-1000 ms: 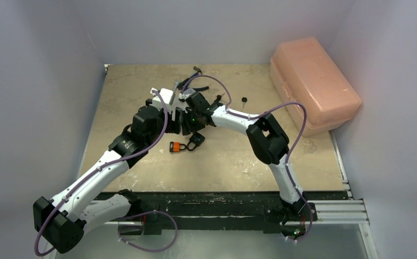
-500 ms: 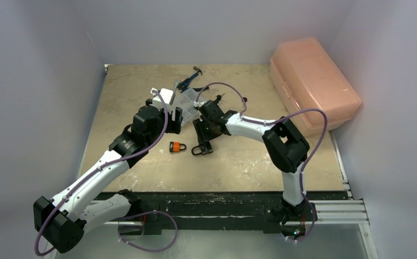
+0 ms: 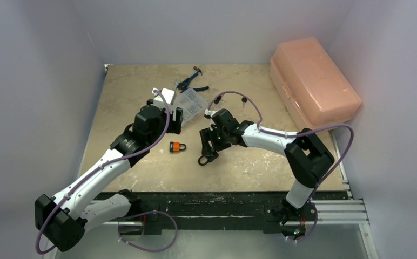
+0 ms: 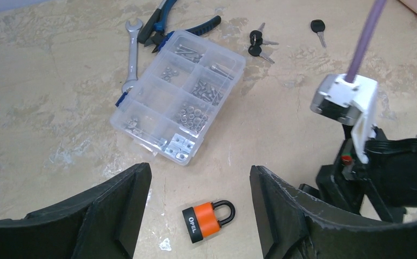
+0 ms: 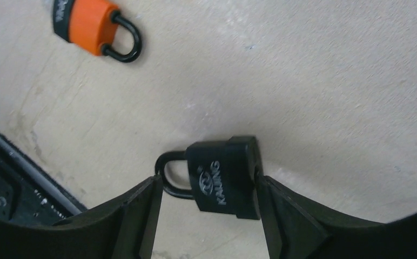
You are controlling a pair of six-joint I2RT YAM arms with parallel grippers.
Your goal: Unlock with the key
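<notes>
A black padlock (image 5: pixel 225 181) lies lengthwise between the fingers of my right gripper (image 5: pixel 206 186). One finger touches its shackle, the other its base, low over the table; it also shows in the top view (image 3: pixel 205 156) under the right gripper (image 3: pixel 210 147). An orange padlock (image 4: pixel 209 220) lies flat on the table below my left gripper (image 4: pixel 200 178), which is open and empty above it. It shows in the top view (image 3: pixel 177 146) and the right wrist view (image 5: pixel 95 27). A bunch of black-headed keys (image 4: pixel 260 43) and a single key (image 4: pixel 318 29) lie farther back.
A clear parts box (image 4: pixel 179 102) with screws and nuts sits behind the orange padlock, with a wrench (image 4: pixel 132 48) and blue-handled pliers (image 4: pixel 168 24) beyond it. A large pink plastic case (image 3: pixel 311 81) stands at the back right. The table's front edge has a black rail (image 3: pixel 222 202).
My right gripper has moved away from the left gripper toward the front right, bringing the black padlock with it. The left arm and the orange padlock have stayed put.
</notes>
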